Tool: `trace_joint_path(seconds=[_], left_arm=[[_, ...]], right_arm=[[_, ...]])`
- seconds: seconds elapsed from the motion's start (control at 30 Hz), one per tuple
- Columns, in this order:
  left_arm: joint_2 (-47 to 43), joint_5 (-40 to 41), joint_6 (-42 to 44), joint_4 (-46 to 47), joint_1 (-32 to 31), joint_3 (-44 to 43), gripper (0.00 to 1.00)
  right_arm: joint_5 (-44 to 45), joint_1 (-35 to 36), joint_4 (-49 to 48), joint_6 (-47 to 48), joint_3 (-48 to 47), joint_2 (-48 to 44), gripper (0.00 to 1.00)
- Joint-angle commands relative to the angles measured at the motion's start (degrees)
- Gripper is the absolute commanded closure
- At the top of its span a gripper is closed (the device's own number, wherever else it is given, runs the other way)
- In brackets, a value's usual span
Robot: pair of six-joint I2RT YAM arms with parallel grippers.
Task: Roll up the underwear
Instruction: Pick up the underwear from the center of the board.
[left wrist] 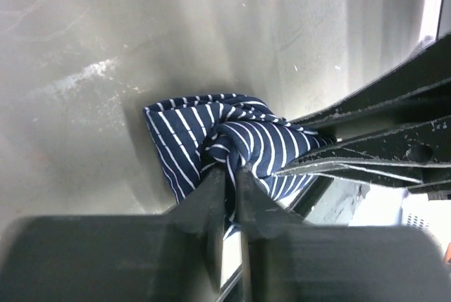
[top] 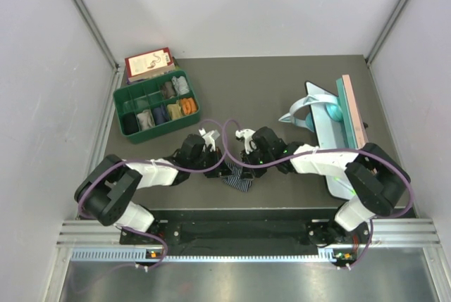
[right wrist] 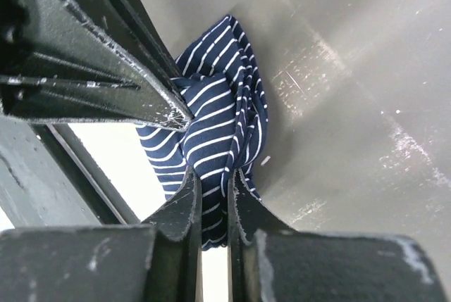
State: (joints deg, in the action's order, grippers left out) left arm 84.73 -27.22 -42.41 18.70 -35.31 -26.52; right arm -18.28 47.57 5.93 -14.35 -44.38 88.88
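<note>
Soft, even overhead light in the top view, faint shadows; wrist views dimmer, streaky white glare on the dull grey tabletop (left wrist: 84, 80), black left tool (right wrist: 213, 174) blurred up close.

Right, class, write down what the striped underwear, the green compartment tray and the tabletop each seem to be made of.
The striped underwear: soft matte cloth, bunching into folds. The green compartment tray: probably moulded plastic, slight gloss, thin rigid dividers. The tabletop: hard, smooth grey sheet, scuffed, faintly shiny; laminate or coated metal, can't tell.
</note>
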Motion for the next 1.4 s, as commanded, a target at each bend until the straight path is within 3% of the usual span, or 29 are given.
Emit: trace_joint_path(seconds=[0.0,0.07,0.2,0.23,0.43,0.7,1.0,1.37], left_arm=[[-2.35,10.08,1.81,-8.67,0.15,0.33,0.73],[-5.09,11.74,1.72,-10.16,0.50,-0.89,0.49],[-15.35,17.97,3.29,-15.26,1.29,-4.58,0.28],[-16.95,18.86,3.74,-17.53,1.47,-6.16,0.27],[-28.29,20.55,4.71,-19.32,3.14,-6.97,0.27],[-43.49,17.82,-0.20,-6.75,3.23,0.06,0.30],[-42.89,14.92,-3.02,-1.39,3.23,2.26,0.34],[-41.40,17.99,-3.47,3.79,3.23,2.97,0.40]], right_arm=[[1.04,1.03,1.71,-1.28,-2.02,-1.95,1.00],[2.54,1.03,2.67,-3.05,-2.81,-2.66,1.00],[4.48,-0.54,2.85,-9.01,-4.48,-5.12,1.00],[4.57,-1.07,2.85,-9.81,-5.01,-6.08,1.00],[3.35,-4.06,-2.58,-17.72,-7.30,-11.00,1.00],[1.85,-4.59,-12.87,-27.91,-7.39,-15.93,1.00],[-3.16,-4.59,-23.24,-35.13,-5.02,-14.79,1.00],[-6.76,-4.59,-24.57,-36.19,-4.31,-13.38,1.00]])
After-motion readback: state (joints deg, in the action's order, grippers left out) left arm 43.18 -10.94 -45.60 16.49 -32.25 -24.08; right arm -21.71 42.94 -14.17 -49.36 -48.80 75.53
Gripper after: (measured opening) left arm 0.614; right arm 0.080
